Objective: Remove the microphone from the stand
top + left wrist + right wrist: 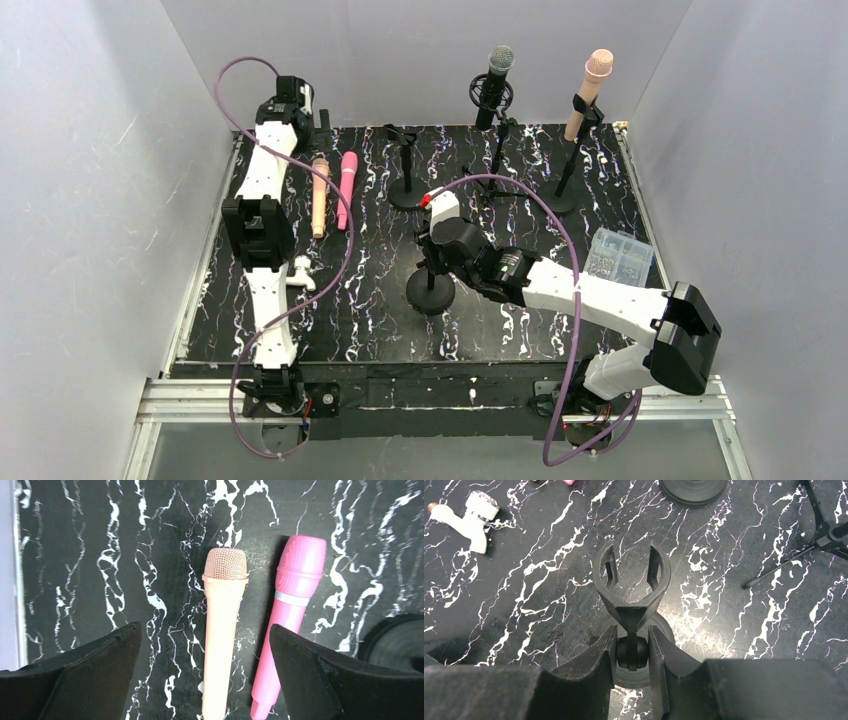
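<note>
Under the spread left tool (204, 627), peach microphone (222, 630) lying flat, right tool (632, 632) pinching stand (631, 614)

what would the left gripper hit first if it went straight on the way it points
Likely the peach mic on the table, between the fingers of the open left gripper; one finger might clip the pink mic. Depth is unclear.

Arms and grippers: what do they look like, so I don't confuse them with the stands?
Both the left arm and right arm have white links with black joint housings. A purple cable loops along each. The left gripper and right gripper have matte black, wedge-shaped jaws.
</note>
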Motion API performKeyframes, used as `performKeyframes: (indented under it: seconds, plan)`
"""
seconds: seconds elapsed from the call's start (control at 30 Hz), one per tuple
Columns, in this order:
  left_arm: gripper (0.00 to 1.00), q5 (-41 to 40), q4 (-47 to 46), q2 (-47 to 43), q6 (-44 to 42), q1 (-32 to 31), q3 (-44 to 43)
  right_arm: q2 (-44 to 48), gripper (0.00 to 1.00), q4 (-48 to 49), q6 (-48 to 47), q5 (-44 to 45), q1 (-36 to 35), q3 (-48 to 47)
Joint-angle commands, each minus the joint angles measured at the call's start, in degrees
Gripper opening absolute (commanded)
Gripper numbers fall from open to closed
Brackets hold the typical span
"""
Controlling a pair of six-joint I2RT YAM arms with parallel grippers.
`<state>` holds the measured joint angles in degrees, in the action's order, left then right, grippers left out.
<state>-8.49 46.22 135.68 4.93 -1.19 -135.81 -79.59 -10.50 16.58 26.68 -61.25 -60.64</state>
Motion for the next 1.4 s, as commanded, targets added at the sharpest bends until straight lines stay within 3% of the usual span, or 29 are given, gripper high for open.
performKeyframes:
  seconds: [0.0, 0.4, 0.7, 1.0, 1.2, 1.37]
  plan:
    - [0.99, -1.4, -0.8, -9.8, 1.0, 0.2, 1.0, -1.5, 0.01, -7.4, -1.1, 3.6, -0.3, 2.6]
    - [0.99, 7.7, -9.6, -36.0, 8.8, -3.5, 27.8, -5.7, 0.01, 6.0, -6.2, 11.3, 0.3, 1.3]
    - [0.99, 14.6, -13.4, -54.6, 14.0, -9.1, 47.6, -11.8, 0.01, 16.4, -10.0, 11.0, 3.0, -2.3]
    - [0.99, 18.8, -15.8, -69.6, 19.5, -12.6, 67.4, -16.1, 0.01, 19.9, -10.9, 10.4, 4.3, -7.0]
    - [0.99, 20.4, -24.2, -72.7, 27.6, -20.5, 80.4, -15.1, 0.01, 19.6, -9.8, 10.9, 4.3, -7.2]
    - [0.99, 14.4, -34.2, -68.5, 31.2, -31.8, 86.5, -11.4, 0.01, 16.5, -6.3, 10.3, 4.3, -4.2]
